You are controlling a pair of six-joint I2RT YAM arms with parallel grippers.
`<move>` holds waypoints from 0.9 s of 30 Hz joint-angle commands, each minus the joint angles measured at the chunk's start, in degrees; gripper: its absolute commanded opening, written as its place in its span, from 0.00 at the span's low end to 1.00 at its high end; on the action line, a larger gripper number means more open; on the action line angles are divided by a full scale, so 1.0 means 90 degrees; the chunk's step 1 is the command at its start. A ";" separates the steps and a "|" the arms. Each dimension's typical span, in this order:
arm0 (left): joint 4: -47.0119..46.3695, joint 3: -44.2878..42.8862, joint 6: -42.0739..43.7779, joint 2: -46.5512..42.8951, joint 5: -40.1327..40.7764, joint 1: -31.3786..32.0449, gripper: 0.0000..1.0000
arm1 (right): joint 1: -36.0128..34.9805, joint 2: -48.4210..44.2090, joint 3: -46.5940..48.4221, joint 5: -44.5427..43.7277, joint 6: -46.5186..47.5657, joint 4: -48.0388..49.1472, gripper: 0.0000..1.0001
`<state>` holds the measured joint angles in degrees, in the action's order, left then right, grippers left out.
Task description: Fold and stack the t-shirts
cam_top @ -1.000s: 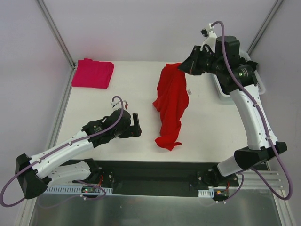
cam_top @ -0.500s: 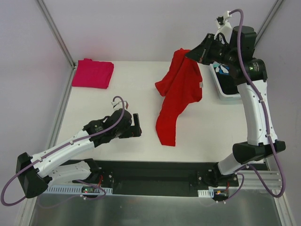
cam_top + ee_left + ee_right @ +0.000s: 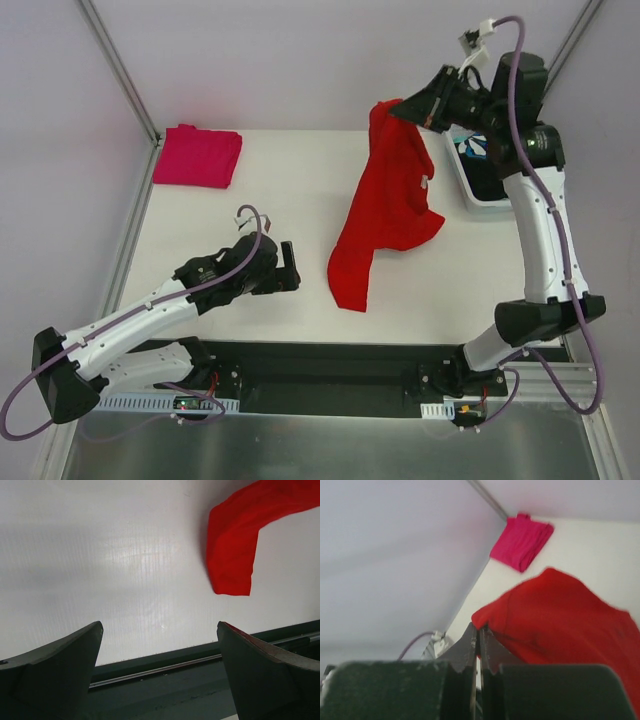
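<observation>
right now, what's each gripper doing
left gripper: open, holding nothing
right gripper: closed on the red t-shirt, lifting it

The right gripper (image 3: pixel 479 630) rises from the bottom centre of the frame, its two dark fingers pressed together with only a thin slit between them, their tips pinching the left edge of the red t-shirt (image 3: pixel 560 615). The cloth is slightly blurred and spreads from the fingertips across the middle right and lower right. At upper centre the folded magenta-pink t-shirt (image 3: pixel 521 541) lies in the corner of the white table (image 3: pixel 590 545), below a slanting metal post (image 3: pixel 487 497), while a pale wall (image 3: pixel 395 555) fills the left and a purple cable (image 3: pixel 415 642) curves at lower left.
</observation>
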<state>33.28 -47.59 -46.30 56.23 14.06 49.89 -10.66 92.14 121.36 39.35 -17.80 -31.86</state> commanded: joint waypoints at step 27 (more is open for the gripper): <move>-0.0016 -0.0405 0.0125 0.0735 0.0185 0.0013 0.99 | -0.2088 -0.4486 -0.6824 -0.2839 0.0679 -0.1441 0.63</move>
<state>33.23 -49.58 -46.48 63.42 14.09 49.89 -29.10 50.04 58.81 17.93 -13.19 -43.55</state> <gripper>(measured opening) 0.983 0.590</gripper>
